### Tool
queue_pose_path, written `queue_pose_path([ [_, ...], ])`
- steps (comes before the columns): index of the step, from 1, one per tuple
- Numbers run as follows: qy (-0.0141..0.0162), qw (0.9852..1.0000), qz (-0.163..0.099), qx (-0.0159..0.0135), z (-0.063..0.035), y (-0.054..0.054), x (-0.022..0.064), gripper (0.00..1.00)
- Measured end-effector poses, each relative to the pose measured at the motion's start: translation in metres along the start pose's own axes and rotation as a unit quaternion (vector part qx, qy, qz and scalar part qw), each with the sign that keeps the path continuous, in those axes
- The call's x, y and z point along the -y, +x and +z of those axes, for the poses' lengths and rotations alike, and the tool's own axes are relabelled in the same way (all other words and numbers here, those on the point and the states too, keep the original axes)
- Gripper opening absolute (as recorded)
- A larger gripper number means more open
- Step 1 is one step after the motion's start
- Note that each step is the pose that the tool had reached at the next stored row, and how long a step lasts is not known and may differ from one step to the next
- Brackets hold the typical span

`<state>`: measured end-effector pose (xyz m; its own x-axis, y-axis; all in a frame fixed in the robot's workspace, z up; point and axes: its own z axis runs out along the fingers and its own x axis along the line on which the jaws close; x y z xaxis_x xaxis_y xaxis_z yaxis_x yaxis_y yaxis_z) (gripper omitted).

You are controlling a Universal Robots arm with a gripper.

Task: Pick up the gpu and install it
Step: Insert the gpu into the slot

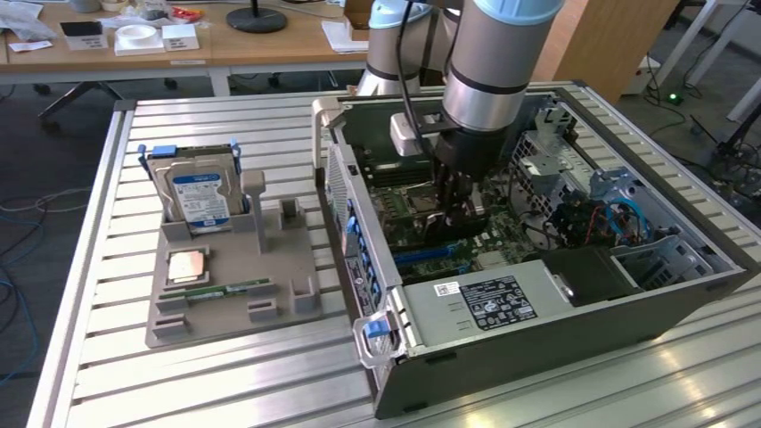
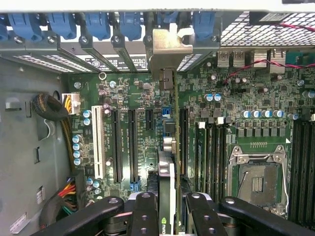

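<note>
The gpu [image 2: 167,172] stands edge-on between my gripper's fingers [image 2: 145,211]. Its thin green board and black cooler run up the wrist view to the silver bracket [image 2: 170,46], which sits at the case's rear slot openings. My gripper [image 2: 170,214] is shut on the gpu, directly over the motherboard's long expansion slots [image 2: 132,142]. In the exterior view the gripper [image 1: 458,209] reaches down inside the open computer case [image 1: 393,267], with the dark card [image 1: 462,227] low against the motherboard. Whether the card's edge sits in a slot is hidden.
Blue slot latches [image 2: 130,24] line the case's rear wall. An empty processor socket [image 2: 256,182] lies beside the card. The power supply [image 1: 500,303] fills the case's near end. At the exterior view's left, a grey holder [image 1: 226,308] carries the silver hard drive [image 1: 200,196] and a memory stick [image 1: 226,290].
</note>
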<state>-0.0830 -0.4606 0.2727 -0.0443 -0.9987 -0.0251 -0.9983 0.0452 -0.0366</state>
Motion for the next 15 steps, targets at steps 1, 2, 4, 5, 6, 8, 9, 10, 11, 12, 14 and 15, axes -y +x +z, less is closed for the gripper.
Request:
queue_pose_path([
  [1, 0.0000, 1.0000, 0.000, 0.0000, 0.0000, 0.0000, -0.0003, 0.27],
  [2, 0.0000, 1.0000, 0.000, -0.0001, 0.0000, 0.0000, -0.0006, 0.27],
  [4, 0.0000, 1.0000, 0.000, -0.0001, 0.0000, 0.0001, -0.0012, 0.27],
  [5, 0.0000, 1.0000, 0.000, -0.0001, 0.0000, 0.0001, -0.0015, 0.27],
  [6, -0.0001, 1.0000, 0.000, -0.0002, 0.0000, 0.0001, -0.0016, 0.27],
  [8, 0.0000, 1.0000, 0.001, -0.0010, 0.0007, 0.0002, -0.0020, 0.27],
  [9, 0.0001, 1.0000, 0.001, -0.0015, 0.0013, 0.0002, -0.0021, 0.27],
  [10, 0.0001, 1.0000, 0.002, -0.0022, 0.0018, 0.0002, -0.0022, 0.27],
  [11, 0.0002, 1.0000, 0.003, -0.0027, 0.0023, 0.0002, -0.0024, 0.27],
  [12, 0.0002, 1.0000, 0.006, -0.0043, 0.0031, 0.0002, -0.0031, 0.27],
  [14, 0.0003, 1.0000, 0.008, -0.0049, 0.0034, 0.0003, -0.0039, 0.27],
  [15, 0.0004, 0.9999, 0.010, -0.0052, 0.0036, 0.0003, -0.0043, 0.27],
])
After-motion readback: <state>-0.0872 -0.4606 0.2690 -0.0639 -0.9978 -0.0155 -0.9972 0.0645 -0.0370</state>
